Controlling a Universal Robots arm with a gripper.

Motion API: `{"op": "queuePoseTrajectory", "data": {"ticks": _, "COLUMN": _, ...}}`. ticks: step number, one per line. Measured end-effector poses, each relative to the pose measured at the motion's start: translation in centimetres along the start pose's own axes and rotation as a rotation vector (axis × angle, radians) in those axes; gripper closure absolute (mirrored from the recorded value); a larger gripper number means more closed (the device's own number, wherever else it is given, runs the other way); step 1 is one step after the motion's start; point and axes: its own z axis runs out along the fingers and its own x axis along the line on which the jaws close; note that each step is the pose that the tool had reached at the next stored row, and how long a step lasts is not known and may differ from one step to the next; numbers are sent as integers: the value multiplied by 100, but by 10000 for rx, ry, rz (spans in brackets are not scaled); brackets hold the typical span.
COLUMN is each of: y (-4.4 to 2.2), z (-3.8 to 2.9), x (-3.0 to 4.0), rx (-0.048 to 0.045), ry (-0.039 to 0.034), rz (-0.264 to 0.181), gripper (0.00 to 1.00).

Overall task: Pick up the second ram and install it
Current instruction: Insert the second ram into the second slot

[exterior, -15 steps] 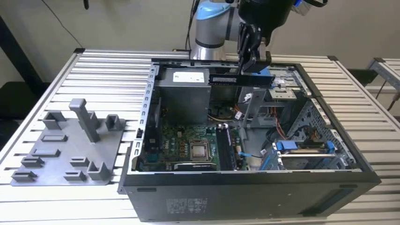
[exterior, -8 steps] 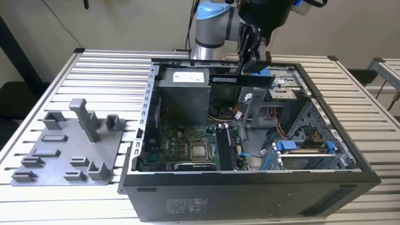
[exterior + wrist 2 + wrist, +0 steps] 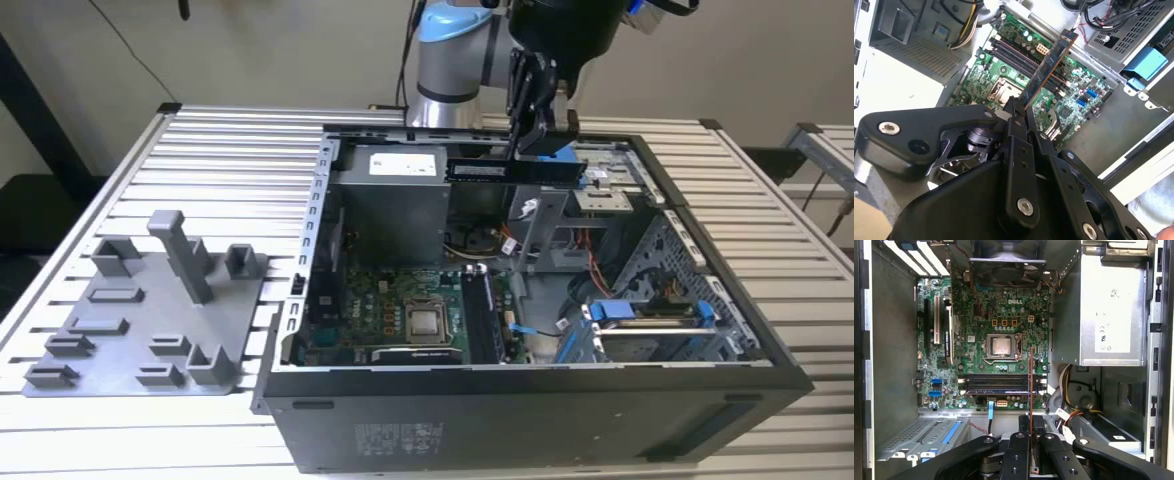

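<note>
1. The case (image 3: 534, 425) lies open on top — the gripper (image 3: 537, 152), clamping the memory stick (image 3: 478, 171), hangs in free air above it.
2. The memory slots (image 3: 1004, 382) lie exposed from above.
3. The power supply (image 3: 1111, 310), loose cables (image 3: 1068, 385) and drive cage (image 3: 643, 330) crowd their sides.

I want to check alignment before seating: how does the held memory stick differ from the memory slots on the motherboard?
The memory stick hangs above the open case, clamped in the end effector; the memory slots lie low on the motherboard. The memory stick runs crosswise to the memory slots, not in line with them. Both are long, narrow and dark.
</note>
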Motion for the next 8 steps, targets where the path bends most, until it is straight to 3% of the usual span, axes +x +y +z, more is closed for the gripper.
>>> {"op": "queuePoseTrajectory", "data": {"ticks": 8, "y": 0, "z": 0, "x": 0, "rx": 22, "ry": -17, "rz": 520, "gripper": 86}}
